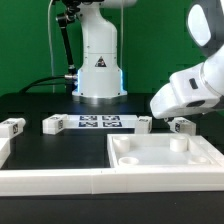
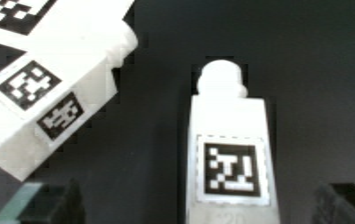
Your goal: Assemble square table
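Between the spread-apart fingers [image 2: 28, 205] of the gripper [image 2: 192, 208] lies a white leg [image 2: 227, 150], untouched, on the black table [image 1: 40, 145]. A second leg [image 2: 49, 90] lies tilted just beside it, and the square tabletop [image 1: 165, 155] is near.

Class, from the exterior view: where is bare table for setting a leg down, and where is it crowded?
Free: the black table between the marker board, the border rail and the square slab. Crowded: the exterior view's right, where the end effector hovers over a leg.
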